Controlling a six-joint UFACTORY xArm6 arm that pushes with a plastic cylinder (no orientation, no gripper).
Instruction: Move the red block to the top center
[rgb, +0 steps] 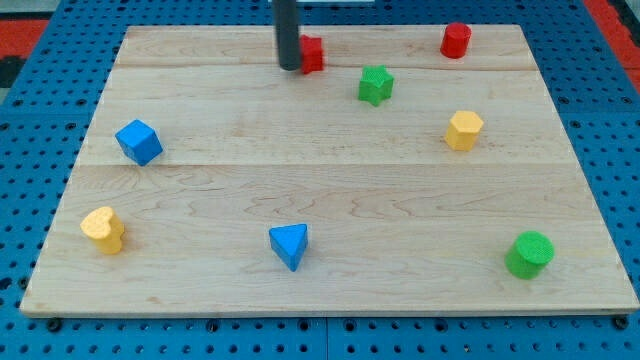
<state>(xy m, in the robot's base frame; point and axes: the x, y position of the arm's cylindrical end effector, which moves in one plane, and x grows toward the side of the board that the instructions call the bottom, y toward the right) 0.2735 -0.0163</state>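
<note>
near you, along the view's bottom, sit a yellow block (103, 229), blue triangle (289, 245) and green cylinder (529, 253). further up, the board (330, 190) lies open. my tip (289, 67), holding nothing, touches the red block's (313, 54) left side near the top edge, green star (375, 84) just right.

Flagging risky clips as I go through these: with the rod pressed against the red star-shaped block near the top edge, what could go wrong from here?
My tip touches the view's left side of the red star-shaped block, partly hiding it.
1. An off-centre push could spin the star off my tip.
2. The wooden board ends just above; an upward drift might push it off.
3. Overshooting to the view's right may bump the green star-shaped block.
</note>
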